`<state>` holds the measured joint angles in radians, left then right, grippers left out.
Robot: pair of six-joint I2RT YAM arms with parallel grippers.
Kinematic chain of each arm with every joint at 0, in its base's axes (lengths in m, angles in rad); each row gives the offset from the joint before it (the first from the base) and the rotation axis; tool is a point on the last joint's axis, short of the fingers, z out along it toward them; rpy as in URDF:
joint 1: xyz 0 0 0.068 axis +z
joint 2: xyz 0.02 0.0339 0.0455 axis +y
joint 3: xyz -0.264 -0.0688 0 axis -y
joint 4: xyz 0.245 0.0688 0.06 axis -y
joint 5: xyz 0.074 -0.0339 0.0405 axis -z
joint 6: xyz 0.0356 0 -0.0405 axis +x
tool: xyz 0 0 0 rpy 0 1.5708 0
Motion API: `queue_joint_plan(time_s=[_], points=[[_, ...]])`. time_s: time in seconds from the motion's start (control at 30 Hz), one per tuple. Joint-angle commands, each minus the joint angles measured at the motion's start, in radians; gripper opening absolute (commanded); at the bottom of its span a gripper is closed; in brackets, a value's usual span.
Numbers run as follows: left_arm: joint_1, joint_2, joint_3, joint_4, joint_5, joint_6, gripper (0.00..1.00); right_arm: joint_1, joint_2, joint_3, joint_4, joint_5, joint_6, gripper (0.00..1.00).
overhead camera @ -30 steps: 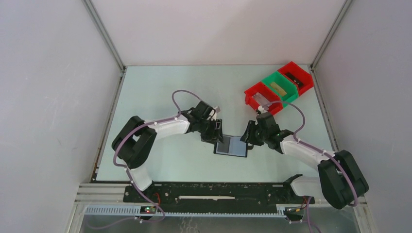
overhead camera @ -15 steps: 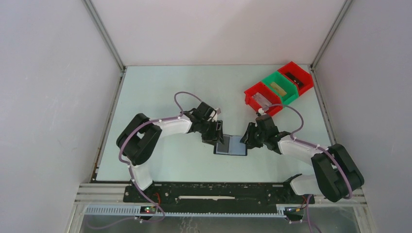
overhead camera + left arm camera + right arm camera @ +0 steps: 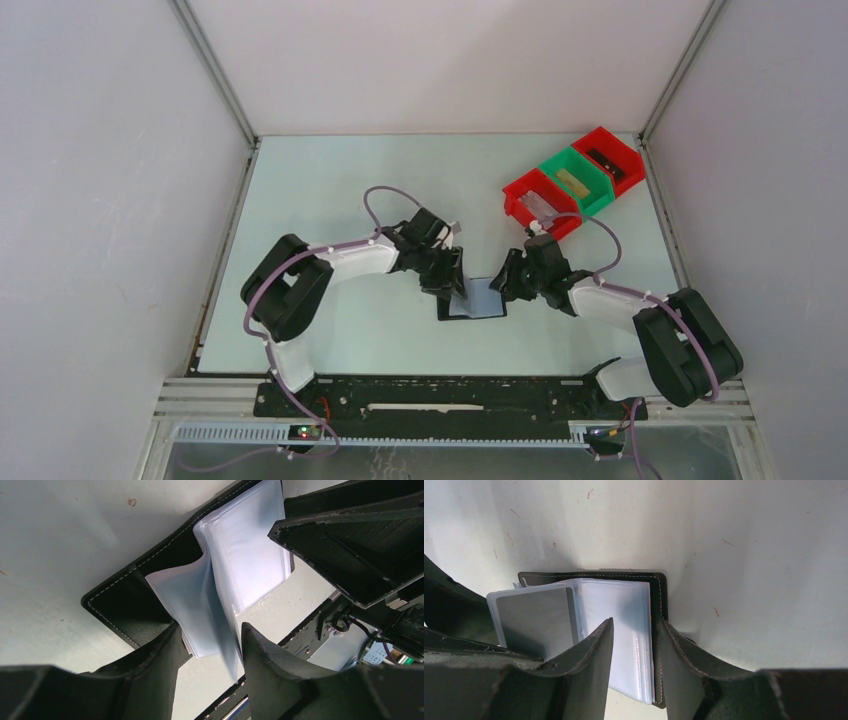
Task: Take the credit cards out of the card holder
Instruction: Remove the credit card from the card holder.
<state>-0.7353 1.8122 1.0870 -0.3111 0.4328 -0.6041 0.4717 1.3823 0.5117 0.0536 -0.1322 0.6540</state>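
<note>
1. Whereas the card holder (image 3: 485, 300) showed a wide, flat pale panel on the desk (image 3: 330, 190) half a second ago, one clear sleeve (image 3: 197, 597) has now come up off it. From above, the panel looks narrower, with a dark upright band at its left.
2. We see the left gripper (image 3: 209, 632) with its jaws spread. The raised sleeve stands between them, not visibly pinched.
3. The right gripper (image 3: 635, 627) is spread too, one finger over the sleeve stack and the other at the black cover's right edge. We cannot tell whether its tips press down.
4. The holder lies open mid-desk between both arms. No credit card shows in the lifted pocket.
5. We judge that the fanned sleeve has no card to draw. The next move is to turn the plastic sleeve over to the right.
</note>
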Motion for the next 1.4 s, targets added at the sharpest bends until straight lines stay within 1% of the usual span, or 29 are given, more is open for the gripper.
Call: queue_joint_plan(time_s=[0.0, 0.53, 0.8, 0.93, 1.17, 1.37], points=[[-0.011, -0.036, 0.059, 0.003, 0.032, -0.002, 0.52, 0.015, 0.024, -0.019, -0.022, 0.003, 0.013, 0.47], [-0.020, 0.000, 0.152, 0.000, 0.082, -0.005, 0.52, -0.008, -0.058, -0.019, -0.049, -0.015, 0.016, 0.51], [-0.023, 0.040, 0.169, -0.021, 0.078, 0.013, 0.52, -0.044, -0.172, -0.019, -0.139, -0.003, 0.004, 0.54], [-0.023, 0.014, 0.160, -0.041, 0.050, 0.026, 0.51, -0.056, -0.197, -0.019, -0.162, -0.011, -0.011, 0.54], [0.002, -0.049, 0.142, -0.075, -0.008, 0.039, 0.52, -0.039, -0.209, -0.019, -0.148, -0.019, -0.004, 0.55], [0.033, -0.103, 0.108, -0.083, -0.028, 0.045, 0.53, -0.016, -0.183, -0.021, -0.067, -0.114, 0.013, 0.55]])
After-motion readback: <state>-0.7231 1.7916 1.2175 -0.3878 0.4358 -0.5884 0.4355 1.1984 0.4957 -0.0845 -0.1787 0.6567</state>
